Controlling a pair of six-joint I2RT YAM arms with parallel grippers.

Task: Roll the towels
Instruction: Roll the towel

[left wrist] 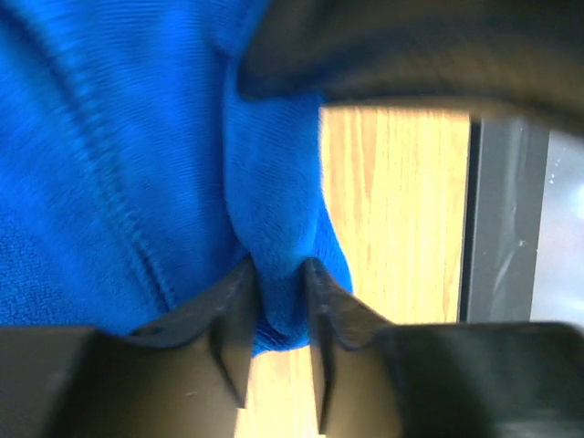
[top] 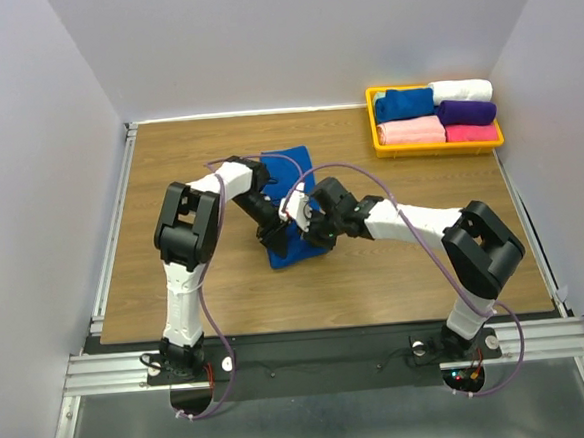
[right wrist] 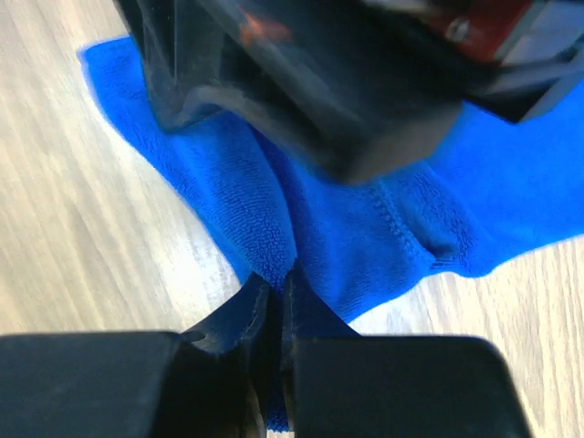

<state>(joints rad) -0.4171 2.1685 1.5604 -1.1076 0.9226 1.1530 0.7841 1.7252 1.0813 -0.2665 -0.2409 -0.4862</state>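
Right now both arms hold the near end of the flat royal-blue cloth towel (top: 288, 165) on the wooden counter (top: 170, 187). The left fingers (left wrist: 278, 274) pinch a raised fold, and the right fingers (right wrist: 274, 276) are clamped tight on the hem just beside them. Risk: both pinches are thin, so cloth could slip from one side mid-roll and leave the roll skewed or loose. The wrists are crowded and could bump. Both arms reach inward with elbows bent out and wrists tipped down; the rest of the towel stretches away beyond the fingers.
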